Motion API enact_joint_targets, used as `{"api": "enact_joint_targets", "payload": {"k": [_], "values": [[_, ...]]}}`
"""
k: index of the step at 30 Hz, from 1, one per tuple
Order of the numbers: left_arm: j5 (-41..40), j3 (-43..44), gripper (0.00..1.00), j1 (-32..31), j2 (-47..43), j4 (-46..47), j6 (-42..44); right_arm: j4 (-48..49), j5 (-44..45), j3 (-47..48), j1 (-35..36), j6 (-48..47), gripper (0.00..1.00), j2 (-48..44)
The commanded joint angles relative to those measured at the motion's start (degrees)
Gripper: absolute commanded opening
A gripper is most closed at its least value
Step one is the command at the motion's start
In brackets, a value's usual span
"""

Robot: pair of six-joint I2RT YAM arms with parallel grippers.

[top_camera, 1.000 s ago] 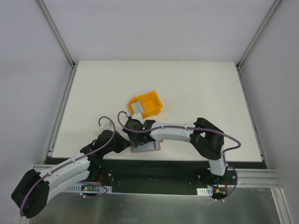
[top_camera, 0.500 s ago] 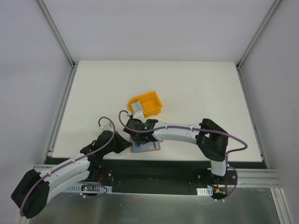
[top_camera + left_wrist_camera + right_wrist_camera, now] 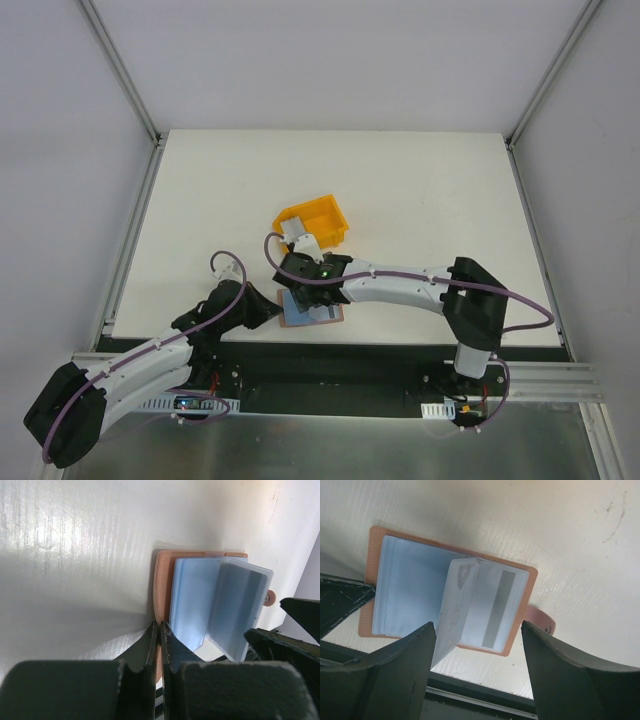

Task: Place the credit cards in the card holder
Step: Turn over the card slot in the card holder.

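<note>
Card holder (image 3: pixel 312 316) lies flat and open on the table (image 3: pixel 420 200), pale-blue sleeves facing up, one clear sleeve standing on edge at its middle. A credit card (image 3: pixel 495 607) with a grey stripe sits in the holder's tab-side page. Left gripper (image 3: pixel 160 630) has its fingers pressed together, pinching the holder's brown cover edge. Right gripper (image 3: pixel 477 630) hangs directly over the holder, fingers spread wide, gripping nothing. Yellow bin (image 3: pixel 325 222) sits just beyond the holder.
</note>
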Motion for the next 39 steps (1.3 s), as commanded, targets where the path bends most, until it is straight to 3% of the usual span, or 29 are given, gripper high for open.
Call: {"api": "enact_joint_targets", "payload": {"k": [1,23,27,30,39], "values": [[-1.3,-0.5,0.00,-0.5,0.8,0.0,-0.1,-2.9,2.7,-1.8,-0.3,1.2,0.71,-4.9],[-1.4,-0.1,0.00,-0.5,2.2,-0.1,-0.4,1.4,-0.4,-8.9,-2.8,2.3,0.69,-10.1],[-1.9,-0.3,0.00,-0.5,2.7,0.0,-1.4,5.6,-3.8,-11.3,-3.7,1.6,0.63,-11.3],[-2.1,-0.3,0.00,-0.5,2.8,0.0,-2.0,8.8,-7.0,-12.9,-4.6,1.1,0.53,-12.1],[-4.7,-1.7,0.00,-0.5,3.0,0.3,-8.7,12.1,-13.2,-15.4,-9.5,0.1,0.48,-11.9]]}}
